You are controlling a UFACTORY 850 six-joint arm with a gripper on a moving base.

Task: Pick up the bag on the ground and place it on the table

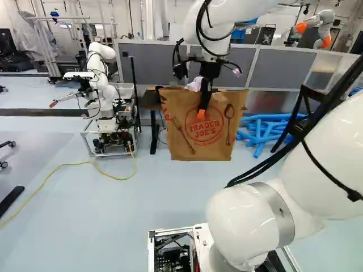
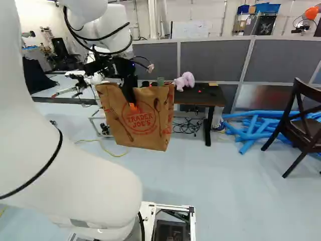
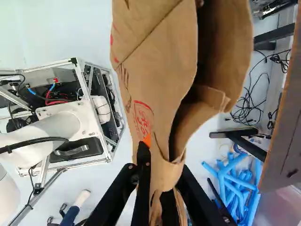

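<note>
Bag (image 1: 190, 148) hanging clear of the floor (image 1: 142, 198) at my twelve o'clock, one wall pinched in my pincer (image 3: 159, 153), likely keeping its mouth upward for a higher lift onto the table (image 2: 202, 95) beyond, roughly same heading.

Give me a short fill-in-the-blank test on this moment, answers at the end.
The brown paper bag hangs from the black two-fingered pincer, its round printed emblem coloured ____.
It has yet to be set on the dark, flat-topped ____.
The long, smooth tubes heaped near the dark wooden chair are coloured ____.

Missing words: red; table; blue.
</note>
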